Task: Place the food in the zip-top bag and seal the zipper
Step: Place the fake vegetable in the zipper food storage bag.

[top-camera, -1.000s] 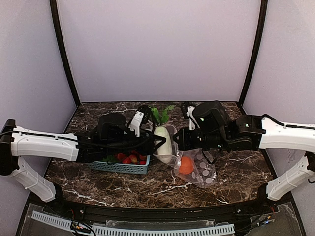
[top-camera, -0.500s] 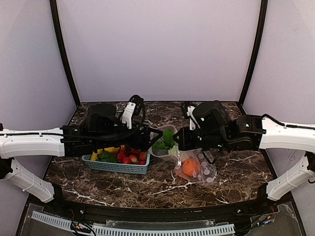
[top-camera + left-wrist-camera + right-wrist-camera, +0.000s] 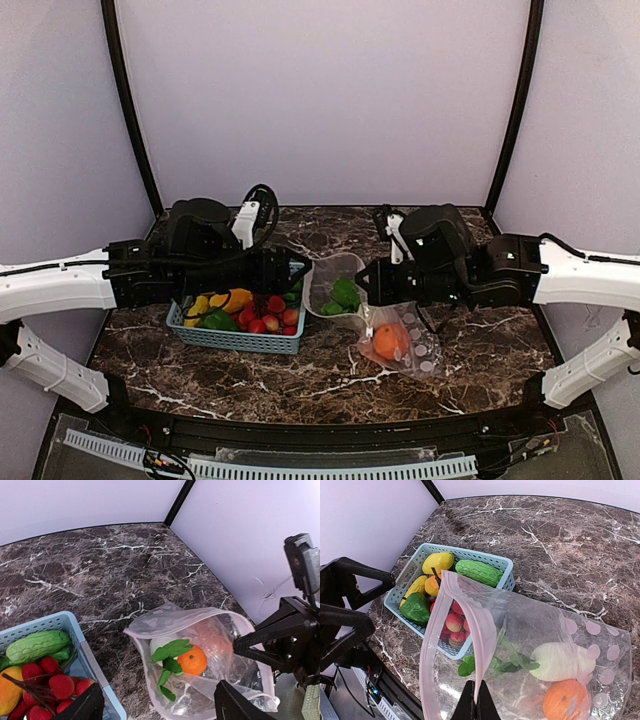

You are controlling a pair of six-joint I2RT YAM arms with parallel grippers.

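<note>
The zip-top bag [image 3: 535,630] lies on the marble table [image 3: 580,545] with its mouth held up and open. The right gripper [image 3: 475,703] is pinched closed on the pink zipper [image 3: 481,625] strip at the near rim, so the mouth stands as a wide loop directly ahead of its fingers. Inside the bag, past the pinched edge, lie a white radish [image 3: 561,661] with green leaves [image 3: 507,664] and an orange [image 3: 563,700] beside it. The light blue basket [image 3: 470,555] sits just beyond the bag's raised rim on that gripper's left, holding a yellow pepper [image 3: 438,561], a cucumber [image 3: 477,571], a green pepper [image 3: 415,607] and strawberries [image 3: 452,622]. The left gripper [image 3: 160,707] hangs above the gap between basket and bag with its fingers [image 3: 87,707] spread wide and nothing between them; the bag's mouth lies just ahead and below, the basket's corner at its left finger. In the overhead view both arms reach inward, low over the table, forearms near level and wrists facing each other across the bag.
</note>
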